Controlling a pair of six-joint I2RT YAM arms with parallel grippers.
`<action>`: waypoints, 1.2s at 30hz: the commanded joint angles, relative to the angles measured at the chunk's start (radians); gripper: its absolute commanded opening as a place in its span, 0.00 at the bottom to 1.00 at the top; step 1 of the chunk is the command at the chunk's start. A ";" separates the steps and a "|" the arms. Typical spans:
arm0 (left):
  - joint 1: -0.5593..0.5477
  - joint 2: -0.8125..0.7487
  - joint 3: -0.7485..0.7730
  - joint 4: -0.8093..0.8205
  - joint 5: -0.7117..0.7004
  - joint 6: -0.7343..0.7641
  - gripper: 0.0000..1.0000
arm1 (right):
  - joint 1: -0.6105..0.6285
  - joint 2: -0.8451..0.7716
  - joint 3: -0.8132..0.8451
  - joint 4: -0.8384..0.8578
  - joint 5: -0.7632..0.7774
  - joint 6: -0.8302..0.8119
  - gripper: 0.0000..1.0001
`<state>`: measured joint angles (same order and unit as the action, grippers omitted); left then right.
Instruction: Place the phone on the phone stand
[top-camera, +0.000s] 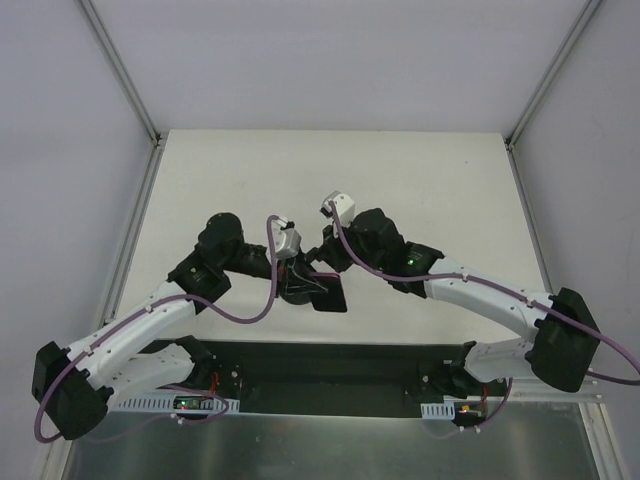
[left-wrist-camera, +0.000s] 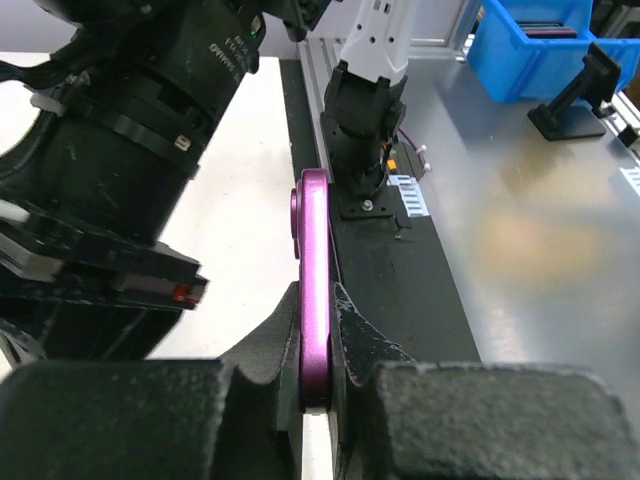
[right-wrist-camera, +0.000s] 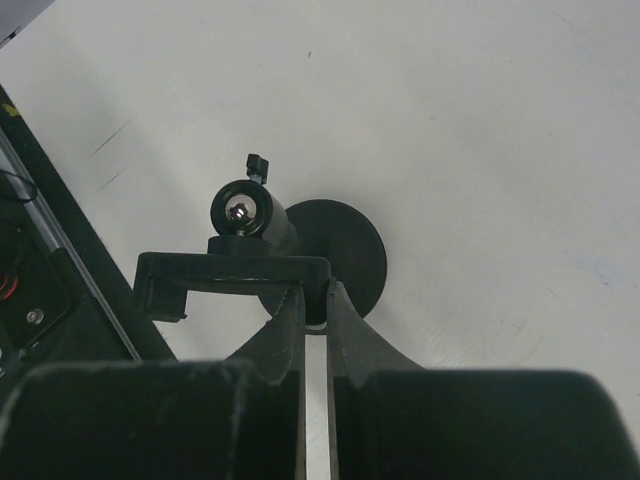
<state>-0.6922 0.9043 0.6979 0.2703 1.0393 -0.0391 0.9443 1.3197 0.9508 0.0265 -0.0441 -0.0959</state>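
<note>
White tabletop (top-camera: 400, 170) fills most of the scene, w/ a black mounting strip (top-camera: 330, 365) along its near edge and a grey metal surface (left-wrist-camera: 530, 250) nearer than that. Left arm (top-camera: 150, 325) and right arm (top-camera: 480, 295) reach in from the near corners & meet at mid-tabletop, wrists close together. Out on the metal surface, per left wrist cam, sit a blue bin (left-wrist-camera: 540, 50) and just beside it a small black stand-like item (left-wrist-camera: 575, 95), both well apart from the claws. Phone stand (right-wrist-camera: 345, 245) sits mid-tabletop, its disc base flat on the white surface. Its holder (right-wrist-camera: 235, 272) is up top w/ a round knob (right-wrist-camera: 240, 210) at the joint, and the holder bar lies crosswise to the right wrist cam. Phone (left-wrist-camera: 314, 240) is up off the tabletop, edge-on to the left wrist cam, so only its thin purple-tinted rim shows. From above it reads as a dark tilted slab just near-right of the stand; can't tell if the two touch. Left claw (left-wrist-camera: 318, 310) is narrow, fingers (left-wrist-camera: 365, 345) clamped on the phone's two faces. Right claw (right-wrist-camera: 315, 295) is narrow too. Its tips pinch the near edge of the holder toward one end of the bar, w/ a slim gap showing between the fingers behind the tips.
</note>
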 joint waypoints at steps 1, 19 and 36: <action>0.031 0.100 0.126 -0.023 0.111 0.156 0.00 | -0.002 -0.066 -0.004 0.085 -0.115 -0.016 0.01; 0.172 0.283 0.204 -0.134 0.196 0.223 0.00 | -0.050 -0.140 -0.115 0.154 -0.195 -0.019 0.01; 0.232 0.400 0.314 -0.395 0.274 0.312 0.00 | -0.082 -0.085 -0.058 0.118 -0.306 -0.062 0.01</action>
<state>-0.4835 1.2667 0.9634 -0.0696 1.2652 0.2104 0.8742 1.2358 0.8268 0.1253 -0.2642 -0.1246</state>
